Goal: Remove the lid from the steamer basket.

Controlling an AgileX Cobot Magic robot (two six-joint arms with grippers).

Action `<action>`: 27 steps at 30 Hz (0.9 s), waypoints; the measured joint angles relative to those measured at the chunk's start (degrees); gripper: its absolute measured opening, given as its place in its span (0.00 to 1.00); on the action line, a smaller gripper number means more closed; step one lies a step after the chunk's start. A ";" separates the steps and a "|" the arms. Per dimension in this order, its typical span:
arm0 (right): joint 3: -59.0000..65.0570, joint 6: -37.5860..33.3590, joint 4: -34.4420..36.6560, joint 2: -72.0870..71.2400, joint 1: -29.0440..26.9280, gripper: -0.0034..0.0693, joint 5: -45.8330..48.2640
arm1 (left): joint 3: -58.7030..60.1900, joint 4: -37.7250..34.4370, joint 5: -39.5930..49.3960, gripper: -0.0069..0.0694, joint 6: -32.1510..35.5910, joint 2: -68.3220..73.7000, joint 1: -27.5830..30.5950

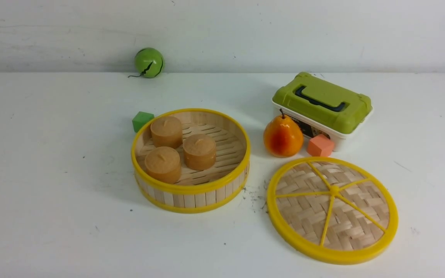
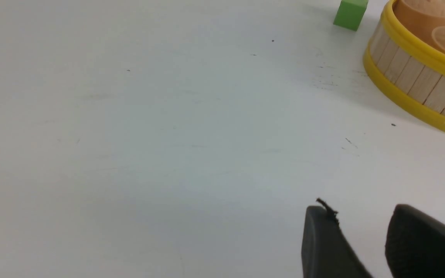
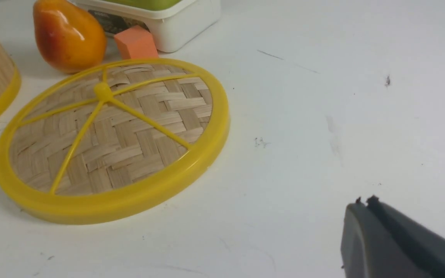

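The steamer basket [image 1: 190, 191] stands uncovered at the table's middle, with three tan round buns [image 1: 199, 151] on its slatted floor. Its wood-slat wall [image 2: 419, 83] also shows in the left wrist view. The lid [image 1: 332, 209], woven bamboo with a yellow rim and spokes, lies flat on the table to the basket's right, apart from it. In the right wrist view the lid [image 3: 110, 139] lies well away from my right gripper [image 3: 365, 204], which is shut and empty. My left gripper [image 2: 359, 214] is open over bare table, away from the basket. Neither arm shows in the front view.
A pear [image 1: 282, 136] and an orange cube [image 1: 320, 145] sit just behind the lid, in front of a white box with a green lid [image 1: 323, 104]. A green cube [image 1: 142, 120] sits behind the basket's left side. A green ball [image 1: 149, 62] rests by the back wall.
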 joint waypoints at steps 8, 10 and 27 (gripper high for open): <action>0.00 0.00 0.00 0.00 0.00 0.03 0.00 | 0.00 0.00 0.00 0.40 0.00 0.00 0.00; 0.00 -0.04 0.00 0.00 0.00 0.03 0.00 | 0.00 0.00 0.00 0.40 0.00 0.00 0.00; -0.02 -0.04 0.12 0.00 0.00 0.05 0.01 | 0.00 0.00 0.00 0.40 0.00 0.00 0.00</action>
